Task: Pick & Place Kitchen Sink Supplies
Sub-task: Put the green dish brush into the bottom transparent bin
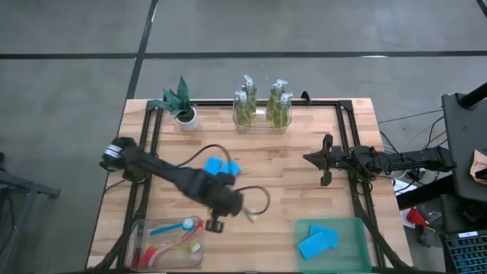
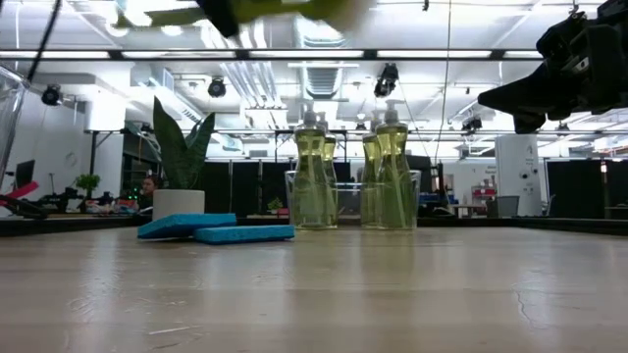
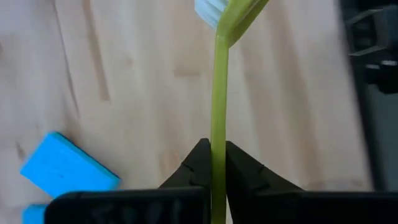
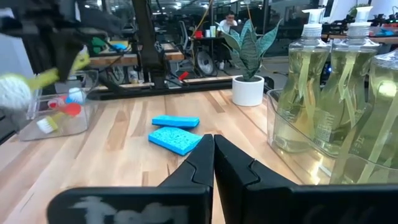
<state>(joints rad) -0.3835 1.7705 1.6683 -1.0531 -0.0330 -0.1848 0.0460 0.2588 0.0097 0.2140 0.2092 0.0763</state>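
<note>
Overhead: left gripper near bench's front edge, beside clear bin at front left corner; right gripper by right edge; two blue sponges mid-bench, soap bottles at back edge. Low: sponges lying flat before the bottles. Left wrist: fingers clamped on yellow brush handle. Right wrist: fingers pressed together, nothing between.

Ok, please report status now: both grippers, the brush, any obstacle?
Left gripper shut on yellow-green brush, above table centre. Right gripper shut, empty, waiting at right side. Two blue sponges beside left arm; nothing blocking.
</note>
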